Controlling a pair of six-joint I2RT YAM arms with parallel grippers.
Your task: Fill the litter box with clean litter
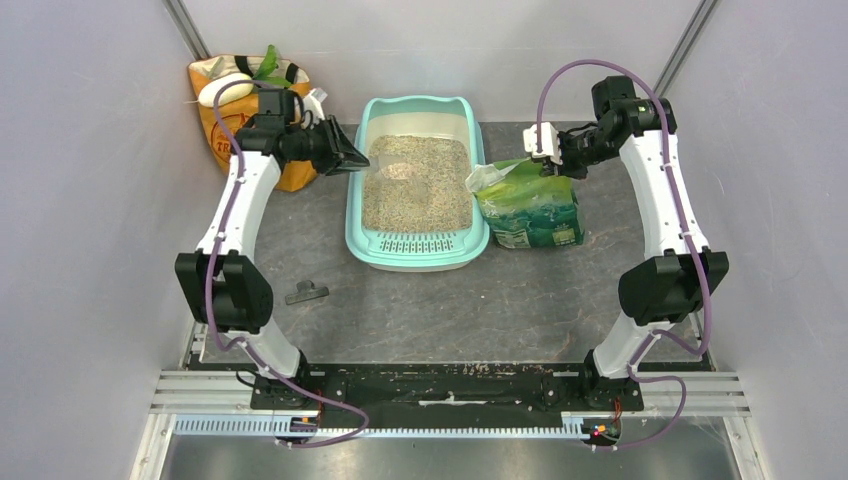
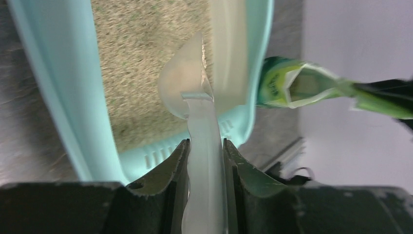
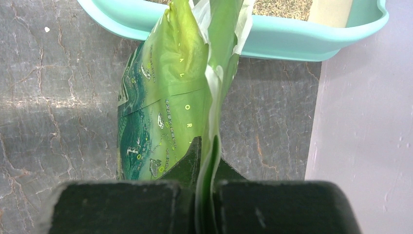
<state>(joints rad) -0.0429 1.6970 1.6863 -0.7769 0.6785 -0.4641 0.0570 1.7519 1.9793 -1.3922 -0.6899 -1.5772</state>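
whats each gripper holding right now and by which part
Left gripper: the clear plastic scoop, clamped by its handle. Right gripper: the green printed bag, pinched by the thin edge of its open top.

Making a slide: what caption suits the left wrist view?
Left gripper holds a clear scoop over the litter in the teal litter box.

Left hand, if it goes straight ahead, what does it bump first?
Probably the clean litter in the litter box, met by the clear scoop the left hand holds; depth is unclear.
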